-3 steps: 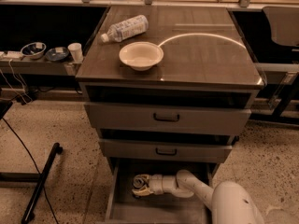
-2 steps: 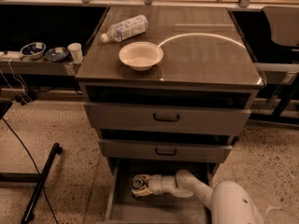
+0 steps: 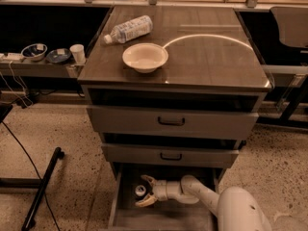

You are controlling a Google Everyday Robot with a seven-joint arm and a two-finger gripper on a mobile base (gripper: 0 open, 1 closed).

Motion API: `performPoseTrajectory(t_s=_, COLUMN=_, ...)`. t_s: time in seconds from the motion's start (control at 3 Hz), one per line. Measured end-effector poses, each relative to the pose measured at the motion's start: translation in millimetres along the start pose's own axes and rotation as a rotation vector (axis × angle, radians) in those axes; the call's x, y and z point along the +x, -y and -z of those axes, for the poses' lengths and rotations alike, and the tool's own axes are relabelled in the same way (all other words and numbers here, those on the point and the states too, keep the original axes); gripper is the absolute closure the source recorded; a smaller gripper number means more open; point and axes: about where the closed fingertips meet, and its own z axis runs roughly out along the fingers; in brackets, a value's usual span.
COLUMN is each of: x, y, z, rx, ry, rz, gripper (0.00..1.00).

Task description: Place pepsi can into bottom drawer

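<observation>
The bottom drawer (image 3: 116, 207) is pulled out under the cabinet. The pepsi can (image 3: 139, 190) stands upright inside it at the left, with its silver top showing and its dark body mostly in shadow. My gripper (image 3: 143, 191) reaches into the drawer from the right on its white arm. Its two pale fingers (image 3: 148, 180) are spread apart, one behind the can and one in front, with a gap to the can on both sides. The can rests on the drawer floor.
On the cabinet top lie a clear plastic bottle (image 3: 129, 29) and a white bowl (image 3: 145, 57). The two upper drawers (image 3: 171, 121) are partly open above the arm. A side shelf at the left holds bowls and a cup (image 3: 77, 53). A black stand leg (image 3: 42, 189) lies on the floor.
The fingers, closed around the can before, have spread apart. The can stays in the same spot in the drawer. The arm has hardly moved.
</observation>
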Motion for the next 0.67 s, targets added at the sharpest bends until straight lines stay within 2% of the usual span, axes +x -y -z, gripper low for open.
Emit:
performPoseTrajectory(t_s=0.33, x=-9, y=-7, z=12, rx=0.008, ry=-0.025, rz=0.031, gripper=0.00)
performPoseTrajectory(t_s=0.67, x=-34, y=-8, z=57, rx=0.080, ry=-0.077, rz=0.089, gripper=0.00)
